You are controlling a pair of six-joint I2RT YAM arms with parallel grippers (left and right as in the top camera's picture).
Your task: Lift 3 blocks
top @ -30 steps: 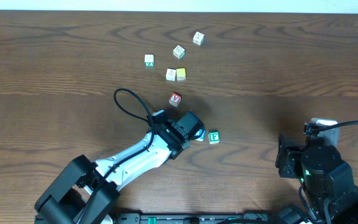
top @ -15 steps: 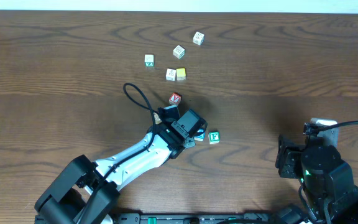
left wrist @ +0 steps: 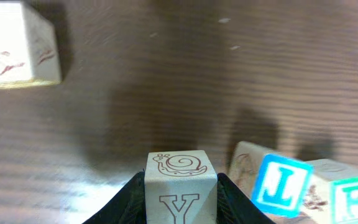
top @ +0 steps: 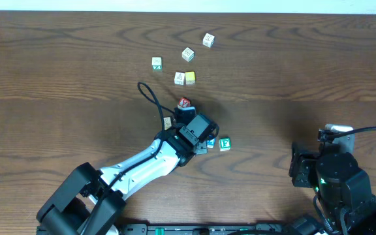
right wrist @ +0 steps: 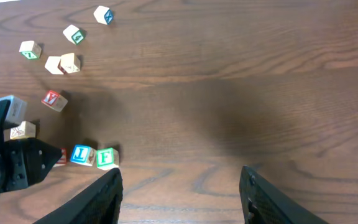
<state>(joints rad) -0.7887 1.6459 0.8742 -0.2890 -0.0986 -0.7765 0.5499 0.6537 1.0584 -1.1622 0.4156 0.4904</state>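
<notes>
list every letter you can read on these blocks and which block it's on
"Y", outlined, on the cream block gripped in the left pincer
"J", blue, on the blue-faced block
"F", green, on the green-faced block
Red cube: looks like "Y", not certain
Far blocks: marks too small to read

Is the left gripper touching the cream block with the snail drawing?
Touching. The left wrist view shows the cream block wedged in the left gripper, both dark fingers flush against its sides.
</notes>
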